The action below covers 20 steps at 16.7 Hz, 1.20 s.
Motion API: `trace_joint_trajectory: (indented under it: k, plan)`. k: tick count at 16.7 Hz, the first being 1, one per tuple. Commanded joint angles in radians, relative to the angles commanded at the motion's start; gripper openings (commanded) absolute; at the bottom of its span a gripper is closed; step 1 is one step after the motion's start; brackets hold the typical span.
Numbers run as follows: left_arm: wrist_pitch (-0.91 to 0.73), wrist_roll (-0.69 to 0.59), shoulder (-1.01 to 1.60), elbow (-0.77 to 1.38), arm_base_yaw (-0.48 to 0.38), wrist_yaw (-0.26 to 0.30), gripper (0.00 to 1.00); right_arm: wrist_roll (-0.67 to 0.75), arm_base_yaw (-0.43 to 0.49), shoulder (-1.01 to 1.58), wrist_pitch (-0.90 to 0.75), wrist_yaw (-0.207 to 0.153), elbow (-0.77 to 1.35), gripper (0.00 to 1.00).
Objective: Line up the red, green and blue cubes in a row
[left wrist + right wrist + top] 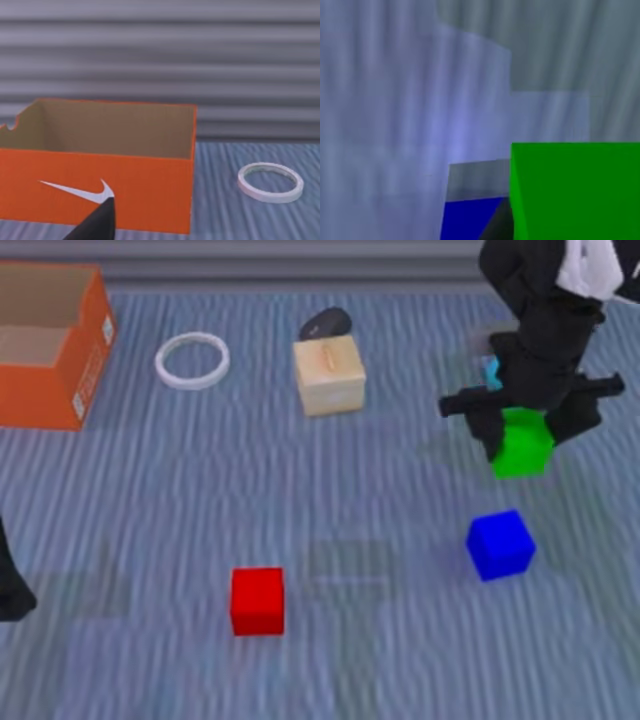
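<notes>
- The bench [150,540] is a blue-grey ribbed surface that carries everything here.
- An open orange shoe box [55,345] stands at the far left corner; in my left wrist view it fills the near ground, a white swoosh on its side.
- My right arm comes in from the far right corner, and my right fingers [520,435] are over the right side of the bench, closed on the green cube [522,445].
- My left arm is parked at the left edge of the bench; only a dark tip of my left fingers [97,222] shows in the left wrist view, and I cannot tell whether they are open or closed.
- A pale tan wooden block [329,375] stands at the far middle, with a dark rounded object [325,323] just behind it.
- A white ring [192,360] lies flat between the box and the block.
- The blue cube [500,544] sits on the bench near the green one, toward the near side; my right wrist view shows it close beside the green cube's edge.
- The red cube [257,601] sits alone near the middle front, well apart from the other two.
- A small light-blue thing [491,371] peeks out from behind my right arm, mostly hidden.
</notes>
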Motion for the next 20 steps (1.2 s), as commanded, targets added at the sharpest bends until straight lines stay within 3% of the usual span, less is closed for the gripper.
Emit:
trace_joint_trajectory:
  k: [5, 9, 16, 20]
  plan:
    - [0.0, 0.0, 0.0, 0.0, 0.0, 0.0, 1.0, 0.397, 0.281, -0.085, 0.019, -0.004, -0.122, 0.0]
    - [0.0, 0.0, 0.0, 0.0, 0.0, 0.0, 1.0, 0.594, 0.448, -0.151, 0.041, -0.002, -0.195, 0.0]
    - [0.0, 0.0, 0.0, 0.0, 0.0, 0.0, 1.0, 0.631, 0.481, -0.165, 0.05, -0.002, -0.212, 0.0]
    - [0.0, 0.0, 0.0, 0.0, 0.0, 0.0, 1.0, 0.632, 0.482, -0.131, 0.162, -0.001, -0.282, 0.0]
